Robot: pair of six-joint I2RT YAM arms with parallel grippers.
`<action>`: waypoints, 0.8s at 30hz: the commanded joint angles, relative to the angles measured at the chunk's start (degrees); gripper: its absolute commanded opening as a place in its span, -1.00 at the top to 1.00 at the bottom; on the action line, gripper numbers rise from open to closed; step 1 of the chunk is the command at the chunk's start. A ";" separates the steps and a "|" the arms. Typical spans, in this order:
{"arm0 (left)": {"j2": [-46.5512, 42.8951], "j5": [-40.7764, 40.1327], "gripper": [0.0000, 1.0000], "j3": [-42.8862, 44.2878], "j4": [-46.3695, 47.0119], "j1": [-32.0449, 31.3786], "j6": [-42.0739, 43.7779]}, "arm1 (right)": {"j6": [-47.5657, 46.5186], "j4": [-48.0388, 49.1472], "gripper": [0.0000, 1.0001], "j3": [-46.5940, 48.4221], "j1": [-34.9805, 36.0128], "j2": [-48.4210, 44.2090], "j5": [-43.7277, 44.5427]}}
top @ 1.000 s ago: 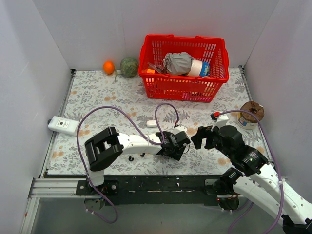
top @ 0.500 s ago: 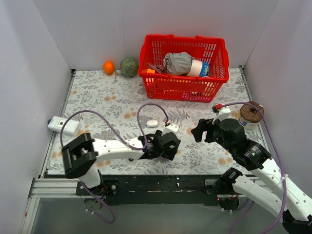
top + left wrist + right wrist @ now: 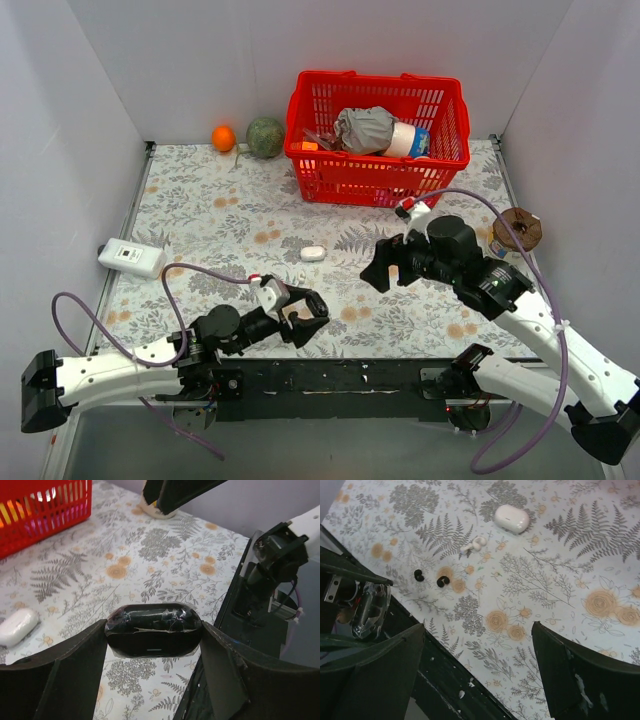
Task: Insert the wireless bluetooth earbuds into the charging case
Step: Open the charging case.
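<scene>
My left gripper [image 3: 306,322] is shut on a black oval charging case [image 3: 153,631], wrapped in clear film and held by its two ends well above the near part of the table. Two tiny black earbuds [image 3: 419,575] [image 3: 441,581] lie side by side on the floral cloth, a small white earbud piece [image 3: 474,544] a little beyond them. My right gripper [image 3: 384,268] hovers open over the cloth to the right of them with nothing between its fingers [image 3: 385,680]. In the top view I cannot make out the earbuds.
A white oval case [image 3: 313,253] lies mid-table. A red basket [image 3: 378,135] full of items stands at the back, an orange [image 3: 223,137] and a green ball [image 3: 265,136] left of it. A white box [image 3: 130,257] sits at the left edge, a brown-topped roll [image 3: 517,228] at the right.
The left arm has risen, lifting the black case well above the table. The right arm has moved left and further out over the cloth, its gripper still open.
</scene>
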 commanded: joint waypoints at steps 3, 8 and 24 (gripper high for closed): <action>-2.84 5.78 1.00 -0.18 3.91 -0.27 12.87 | -1.12 1.31 -0.96 8.55 3.15 5.46 -9.12; 1.91 4.99 1.00 2.11 2.06 -0.27 16.83 | -0.24 0.43 -0.96 11.90 9.90 8.98 -4.55; 4.29 4.29 1.00 3.35 2.93 -0.18 19.21 | 2.92 3.15 -0.86 10.59 18.89 16.46 3.10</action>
